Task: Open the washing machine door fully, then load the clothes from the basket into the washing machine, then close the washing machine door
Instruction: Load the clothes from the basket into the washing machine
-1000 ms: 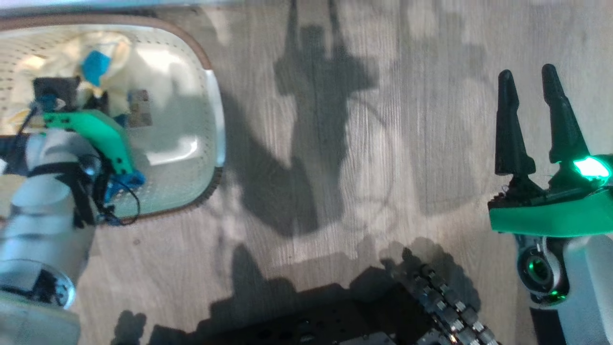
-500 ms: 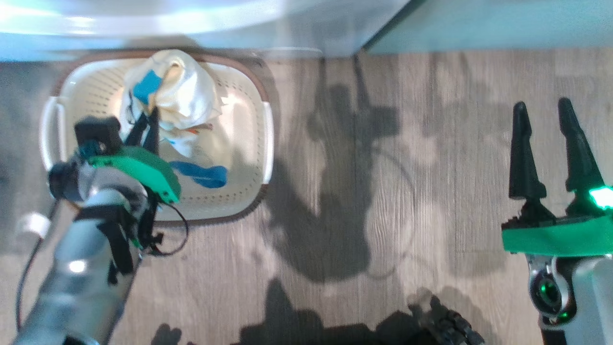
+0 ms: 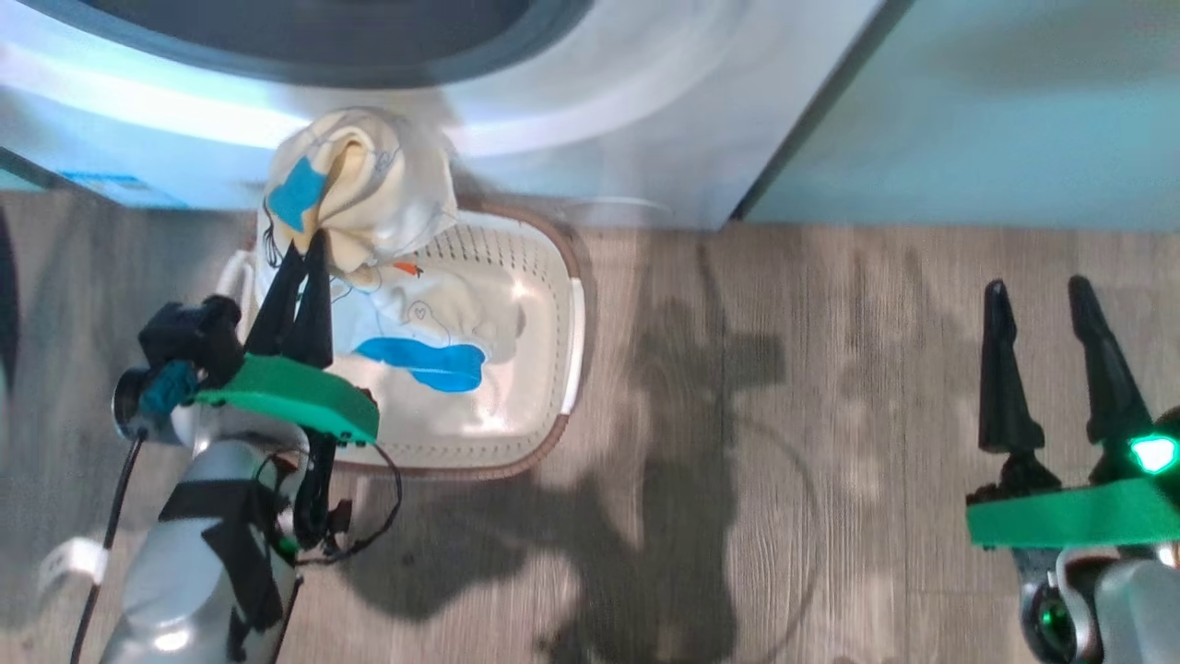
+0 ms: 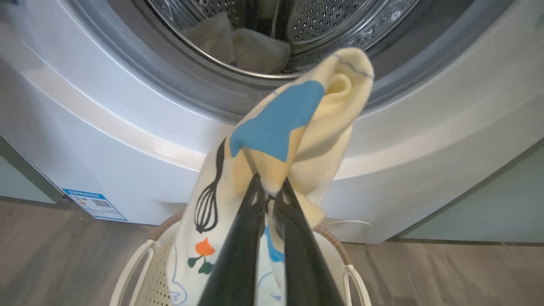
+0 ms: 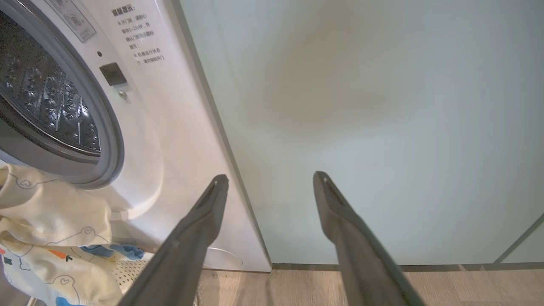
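My left gripper (image 3: 309, 244) is shut on a pale yellow garment (image 3: 369, 184) with a blue patch. It holds the garment bunched above the cream basket (image 3: 572, 323), just in front of the white washing machine (image 3: 645, 111). In the left wrist view the garment (image 4: 314, 140) rises over the gripper (image 4: 270, 187) below the open steel drum (image 4: 318, 21), where a pale cloth (image 4: 255, 49) lies. More printed fabric (image 3: 433, 332) trails into the basket. My right gripper (image 3: 1034, 290) stands open over bare floor, far right of the basket. The washing machine door is out of view.
A pale green cabinet (image 3: 968, 111) stands right of the washer, and my right gripper (image 5: 270, 177) faces it. Wood floor (image 3: 737, 461) stretches between basket and right arm. A blue sticker (image 4: 94, 204) marks the washer's lower left corner.
The head camera has tilted up, bringing the washer and cabinet into the picture. My left gripper has lifted the garment out of the basket toward the drum opening. The right gripper stays open.
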Available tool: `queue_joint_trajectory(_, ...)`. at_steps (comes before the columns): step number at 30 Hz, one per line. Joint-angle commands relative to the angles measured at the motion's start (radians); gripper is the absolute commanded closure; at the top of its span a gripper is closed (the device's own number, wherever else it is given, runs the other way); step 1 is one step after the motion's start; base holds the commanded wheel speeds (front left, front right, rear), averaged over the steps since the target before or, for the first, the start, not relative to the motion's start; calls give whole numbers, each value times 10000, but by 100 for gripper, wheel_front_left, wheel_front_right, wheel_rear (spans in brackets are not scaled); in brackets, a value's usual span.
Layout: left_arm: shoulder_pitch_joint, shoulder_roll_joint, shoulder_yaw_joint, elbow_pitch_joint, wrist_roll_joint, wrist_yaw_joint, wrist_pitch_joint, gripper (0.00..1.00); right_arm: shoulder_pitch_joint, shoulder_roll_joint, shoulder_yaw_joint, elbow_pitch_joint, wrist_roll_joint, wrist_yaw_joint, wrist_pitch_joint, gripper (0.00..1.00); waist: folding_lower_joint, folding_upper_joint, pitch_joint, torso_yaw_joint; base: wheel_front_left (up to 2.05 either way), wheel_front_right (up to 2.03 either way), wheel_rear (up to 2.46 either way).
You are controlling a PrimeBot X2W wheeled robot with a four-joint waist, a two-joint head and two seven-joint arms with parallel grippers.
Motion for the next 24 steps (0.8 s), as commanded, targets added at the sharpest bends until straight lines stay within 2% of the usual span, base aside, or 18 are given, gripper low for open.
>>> queue_joint_trajectory(1, 244, 169, 503, -680, 173, 44, -91, 100, 252, -104, 176, -220, -84, -29, -67, 0, 2, -1, -618, 164, 0, 0, 0)
queue_joint_trajectory(11, 1501, 197, 805, -2061, 354, 229, -63, 100, 810, -104, 238, 52, -150, -29, -67, 0, 2, -1, -2029, 73, 0, 0, 0)
queue_joint_trajectory(24, 3282, 583, 812, -3800, 736, 847, 905, 100, 1638, -104, 374, 375, -221, -29, -67, 0, 2, -1, -3671, 107, 0, 0, 0)
